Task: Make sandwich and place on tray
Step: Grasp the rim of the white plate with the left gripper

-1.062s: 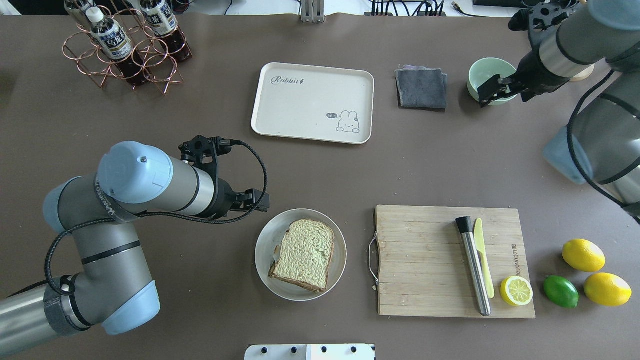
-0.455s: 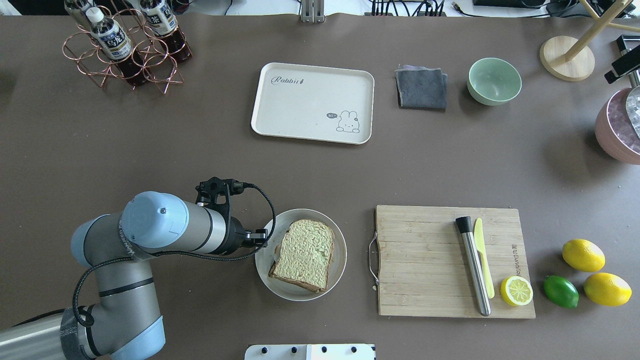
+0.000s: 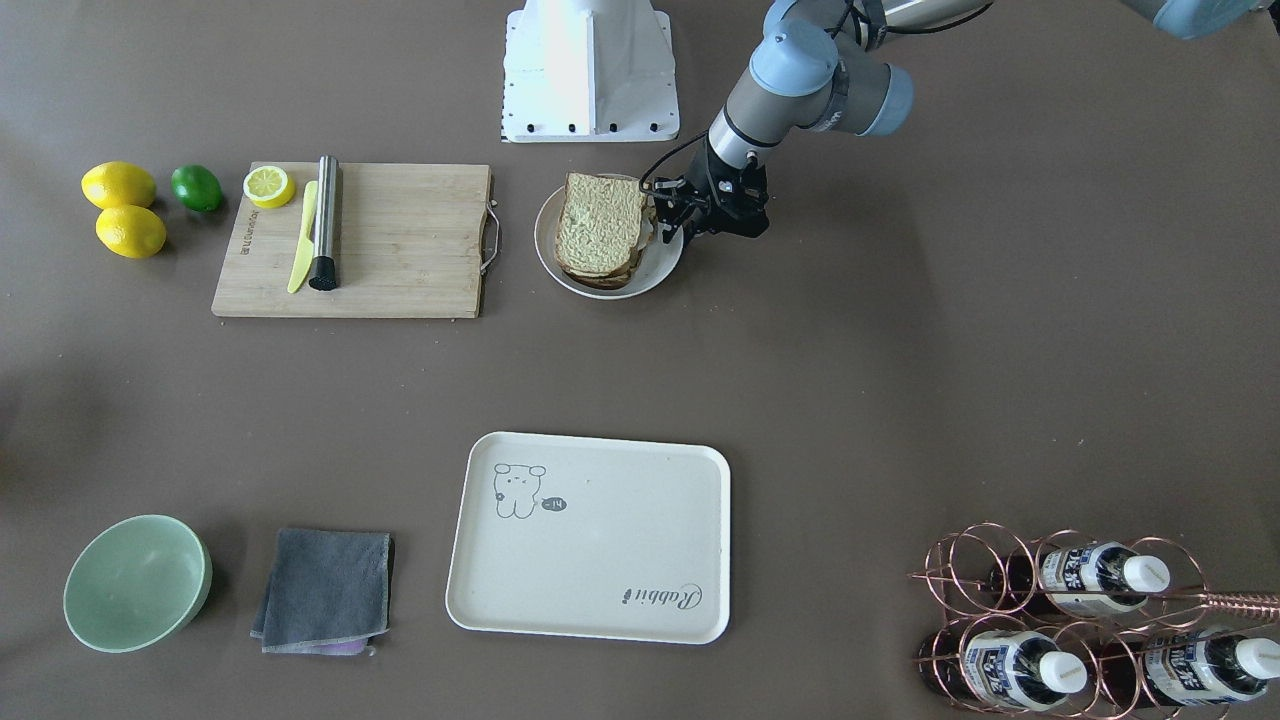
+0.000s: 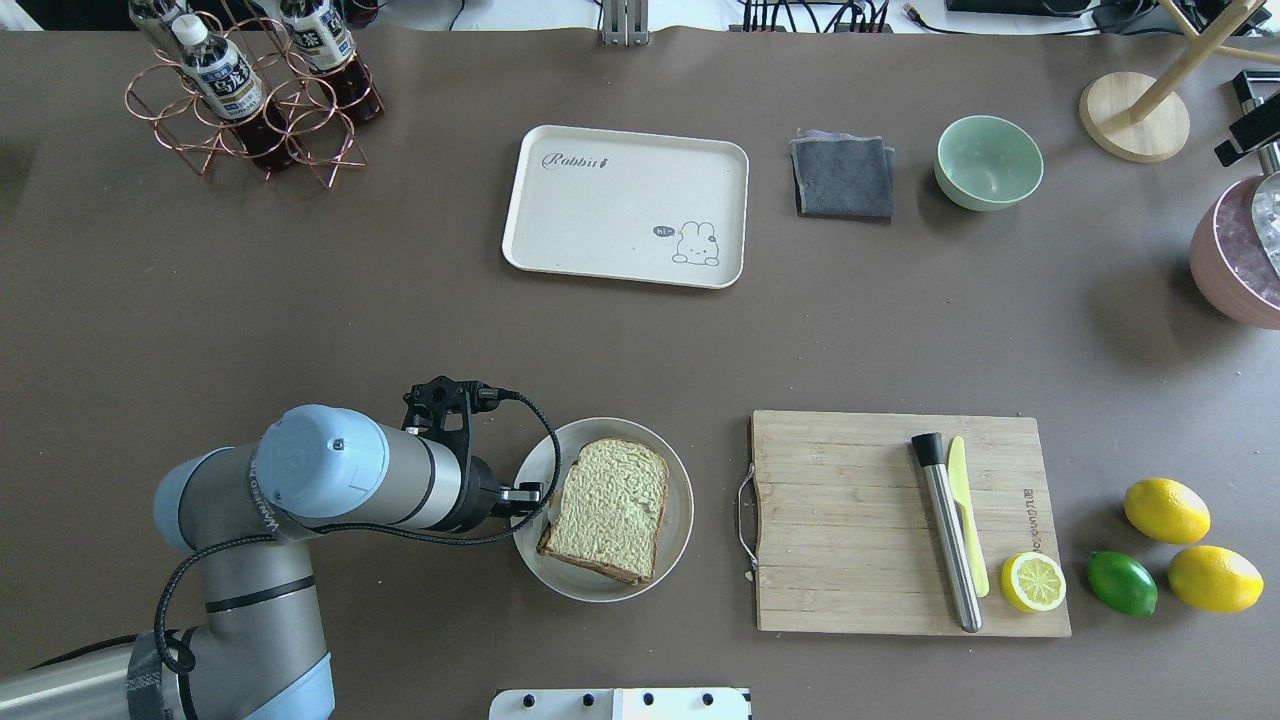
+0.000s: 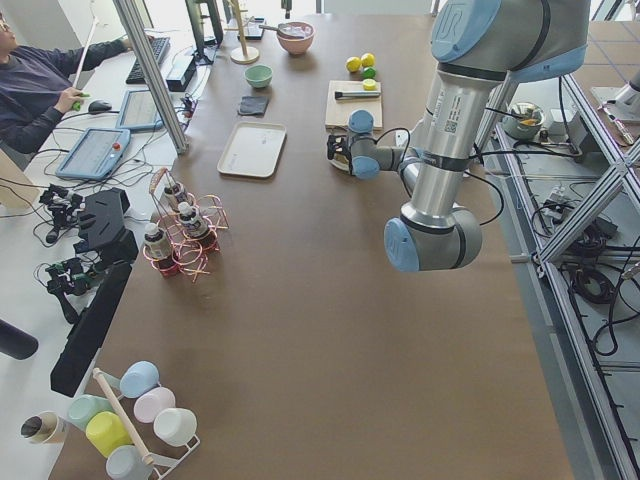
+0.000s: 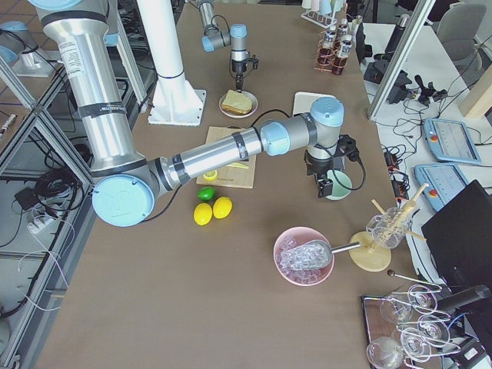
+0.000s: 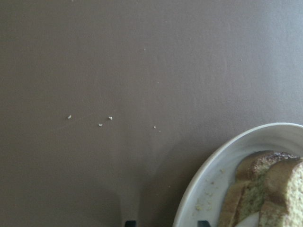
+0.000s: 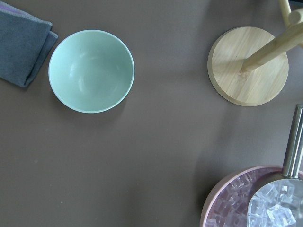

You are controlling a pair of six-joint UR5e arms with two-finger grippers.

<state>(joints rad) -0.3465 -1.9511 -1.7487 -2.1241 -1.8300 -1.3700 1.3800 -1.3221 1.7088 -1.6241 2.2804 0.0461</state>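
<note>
The sandwich (image 4: 608, 510) lies on a round white plate (image 4: 680, 500), pale green bread on top and a second slice under it; the egg is mostly hidden. It also shows in the front view (image 3: 598, 225) and in the left wrist view (image 7: 265, 189). My left gripper (image 4: 530, 495) is closing, low at the plate's left rim, with fingertips either side of the rim (image 7: 213, 170). The cream tray (image 4: 625, 205) lies apart at the far middle and holds nothing. My right gripper (image 6: 323, 187) shows in the right side view, above the green bowl; I cannot tell if it is open.
A wooden cutting board (image 4: 850, 520) with a steel muddler (image 4: 945, 530), a yellow knife and a lemon half (image 4: 1033, 582) lies right of the plate. Lemons and a lime lie beyond it. A grey cloth (image 4: 842, 177), green bowl (image 4: 988, 162), pink ice bowl (image 4: 1240, 250) and bottle rack (image 4: 250, 90) stand far.
My left gripper has moved toward me and right, from beside the plate's far left to its left rim. The right arm has moved to the right edge of the overhead view.
</note>
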